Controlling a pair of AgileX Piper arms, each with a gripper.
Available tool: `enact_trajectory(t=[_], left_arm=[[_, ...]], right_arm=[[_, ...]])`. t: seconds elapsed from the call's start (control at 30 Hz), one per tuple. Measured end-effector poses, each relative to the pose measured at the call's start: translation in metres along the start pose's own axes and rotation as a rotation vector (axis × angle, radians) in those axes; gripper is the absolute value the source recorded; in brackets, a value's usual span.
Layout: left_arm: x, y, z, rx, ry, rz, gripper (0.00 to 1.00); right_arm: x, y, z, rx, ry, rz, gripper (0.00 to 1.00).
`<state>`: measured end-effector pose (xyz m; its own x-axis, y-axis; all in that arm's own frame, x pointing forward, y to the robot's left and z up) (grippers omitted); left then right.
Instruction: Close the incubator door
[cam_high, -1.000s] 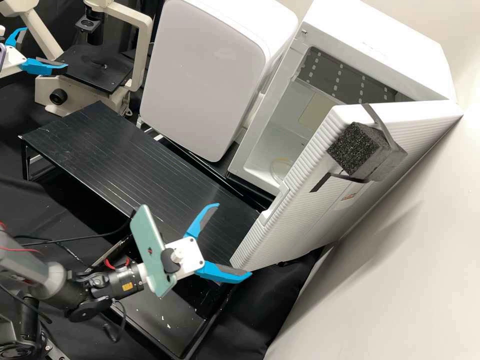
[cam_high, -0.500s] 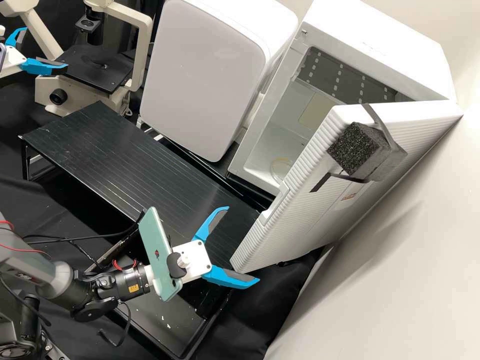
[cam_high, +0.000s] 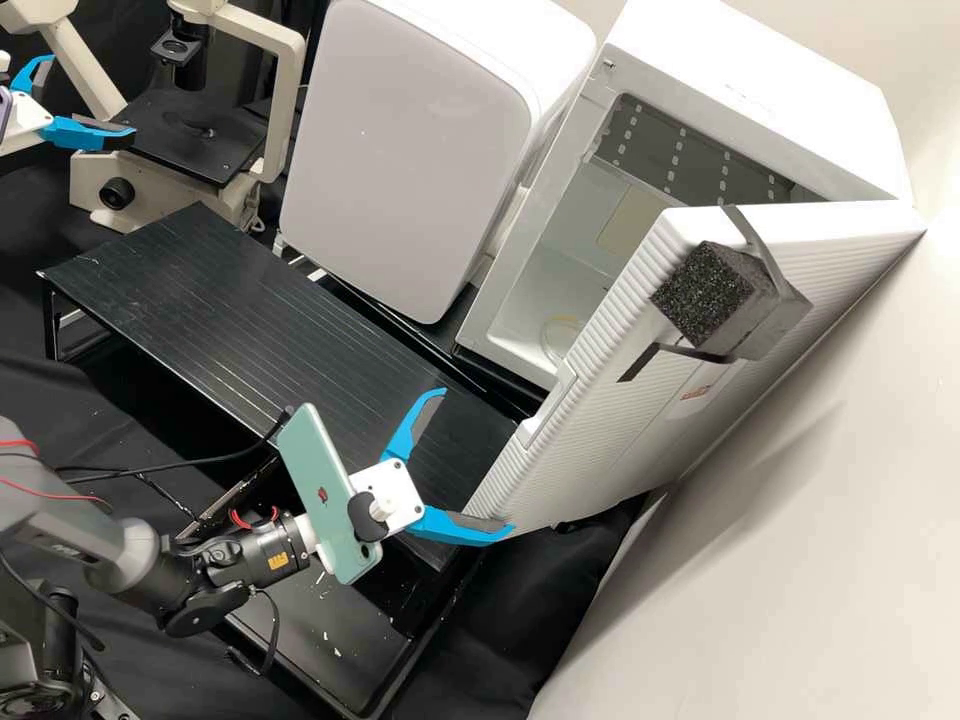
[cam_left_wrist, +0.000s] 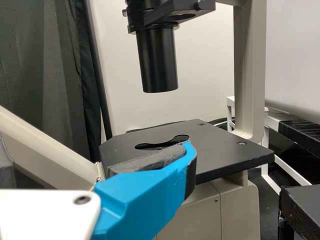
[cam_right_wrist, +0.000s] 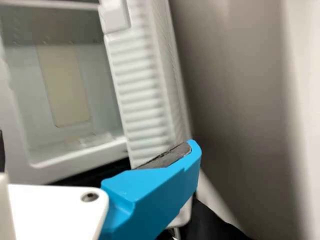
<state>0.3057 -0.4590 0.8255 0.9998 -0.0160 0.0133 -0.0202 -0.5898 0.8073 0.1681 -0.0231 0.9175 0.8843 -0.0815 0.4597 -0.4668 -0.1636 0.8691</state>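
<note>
The right gripper (cam_high: 478, 461), spread wide, should sweep the door (cam_high: 610, 440) far and left by its outer face (gently, steadily).

No readable text, label, brand, number or sign on anything except the Apple logo on the phone's back

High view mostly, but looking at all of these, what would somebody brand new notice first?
Probably the white incubator at the high view's upper right, its ribbed door standing open with a dark foam block strapped on. Next, the right gripper, bright blue and open by the door's near edge, with a mint-green phone mounted behind it.
</note>
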Motion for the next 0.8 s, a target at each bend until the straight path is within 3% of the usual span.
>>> enact_trajectory(t=[0.13, 0.3, 0.43, 0.57, 0.7, 0.8], left_arm=[[0.000, 0.000, 0.000, 0.000, 0.000, 0.000, 1.00], [0.000, 0.000, 0.000, 0.000, 0.000, 0.000, 1.00], [0.000, 0.000, 0.000, 0.000, 0.000, 0.000, 1.00], [0.000, 0.000, 0.000, 0.000, 0.000, 0.000, 1.00], [0.000, 0.000, 0.000, 0.000, 0.000, 0.000, 1.00], [0.000, 0.000, 0.000, 0.000, 0.000, 0.000, 1.00]], right_arm=[[-0.014, 0.001, -0.021, 0.035, 0.095, -0.024, 1.00], [-0.019, -0.010, -0.041, 0.034, 0.213, -0.117, 1.00], [-0.020, -0.015, -0.043, 0.027, 0.238, -0.161, 1.00], [-0.024, -0.007, -0.033, 0.007, 0.181, -0.105, 1.00], [-0.031, 0.009, -0.025, -0.028, 0.118, 0.002, 1.00], [-0.033, 0.019, -0.023, -0.031, 0.098, 0.080, 1.00]])
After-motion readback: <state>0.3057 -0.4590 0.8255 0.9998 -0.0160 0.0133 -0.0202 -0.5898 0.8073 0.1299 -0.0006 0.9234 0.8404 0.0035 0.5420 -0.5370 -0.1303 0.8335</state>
